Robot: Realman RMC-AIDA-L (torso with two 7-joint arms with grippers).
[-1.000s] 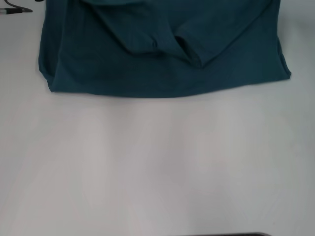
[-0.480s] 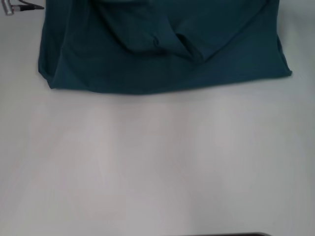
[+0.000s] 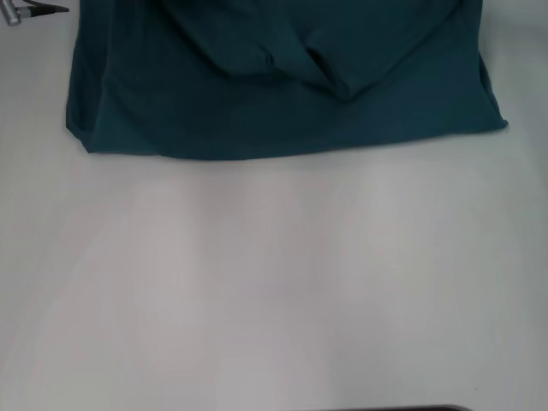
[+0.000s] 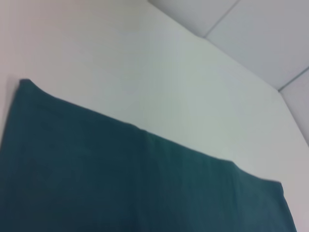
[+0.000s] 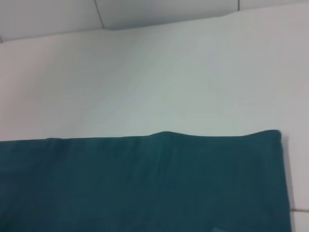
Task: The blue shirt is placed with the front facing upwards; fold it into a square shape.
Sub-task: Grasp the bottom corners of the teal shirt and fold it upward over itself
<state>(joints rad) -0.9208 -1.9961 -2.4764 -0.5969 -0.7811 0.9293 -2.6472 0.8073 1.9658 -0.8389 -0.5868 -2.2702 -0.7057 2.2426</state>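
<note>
Neither gripper's fingers appear in any view, so whether either one is released, clenched or grasping cloth cannot be told. Only a small metallic and black object (image 3: 26, 10) pokes in at the upper left corner of the head view, beside the shirt's left edge; what it is cannot be made out.

Largest in the head view is the white table (image 3: 274, 291), bare across the whole lower and middle part of the frame, with soft pale shading over it. A thin dark strip (image 3: 394, 408) sits at the very bottom edge, right of centre, too cut off to identify.

The blue shirt (image 3: 282, 111) lies across the top of the head view, its upper part cut off by the frame. Its near edge runs almost straight from the left corner to a pointed right corner. On top of it, folded-in cloth forms two overlapping flaps that meet in a dip near the upper middle. No lettering or neck tag shows.

The left wrist view shows the shirt (image 4: 135, 188) filling the lower part, a slanted edge against the table (image 4: 120, 63), with grey floor tiles (image 4: 260, 34) in the upper right. The right wrist view shows the shirt (image 5: 140, 183) along the bottom, the table (image 5: 154, 82) beyond it, and tiled floor (image 5: 159, 12) at the top.
</note>
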